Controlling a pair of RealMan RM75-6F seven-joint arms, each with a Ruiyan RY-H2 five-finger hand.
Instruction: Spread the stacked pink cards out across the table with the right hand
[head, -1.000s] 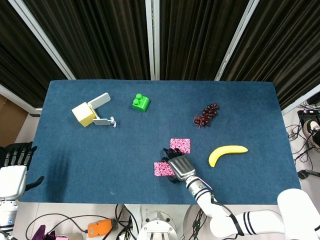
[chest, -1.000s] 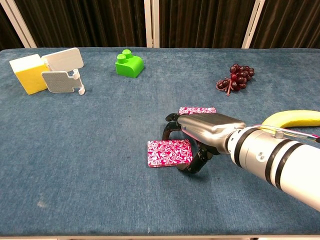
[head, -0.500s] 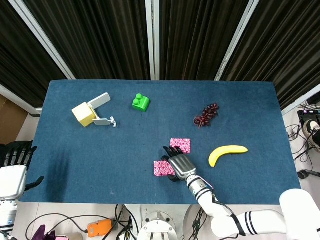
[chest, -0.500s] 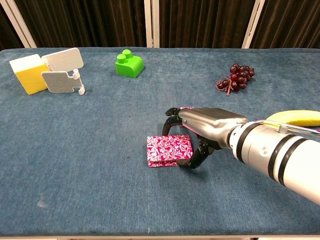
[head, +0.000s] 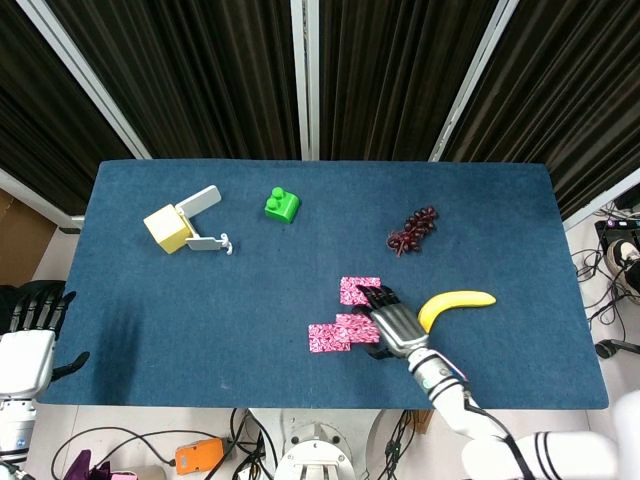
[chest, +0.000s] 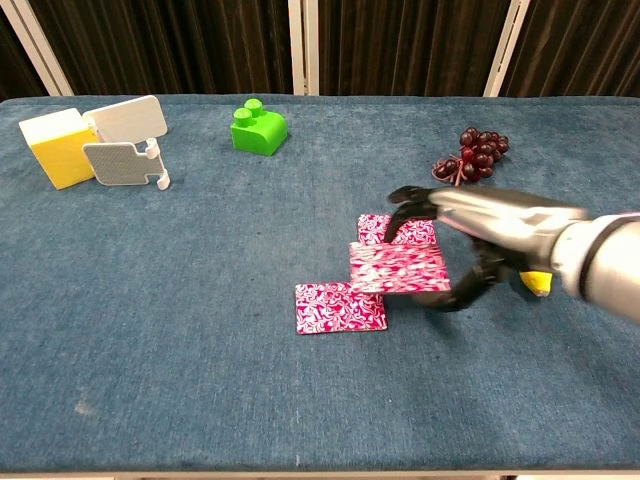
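Observation:
Three pink patterned cards show. One card (head: 328, 338) (chest: 340, 307) lies flat near the table's front edge. Another card (head: 358, 290) (chest: 396, 226) lies further back, partly hidden in the chest view. Between them, my right hand (head: 396, 322) (chest: 480, 240) grips a third card (head: 358, 327) (chest: 398, 268) by its right side, fingers over its far edge and thumb below. It looks raised slightly off the cloth, overlapping the front card's corner. My left hand (head: 35, 308) hangs off the table's left edge with fingers spread, holding nothing.
A banana (head: 455, 306) (chest: 540, 282) lies just right of my right hand, mostly hidden behind it in the chest view. Purple grapes (head: 412, 230) (chest: 470, 153) sit behind it. A green brick (head: 282, 205) (chest: 258, 128) and a yellow block with white plates (head: 170, 228) (chest: 62, 146) stand far left.
My right hand has moved right and slightly back, drawing one card off the front stack. The front card stays in place; the back card has not moved.

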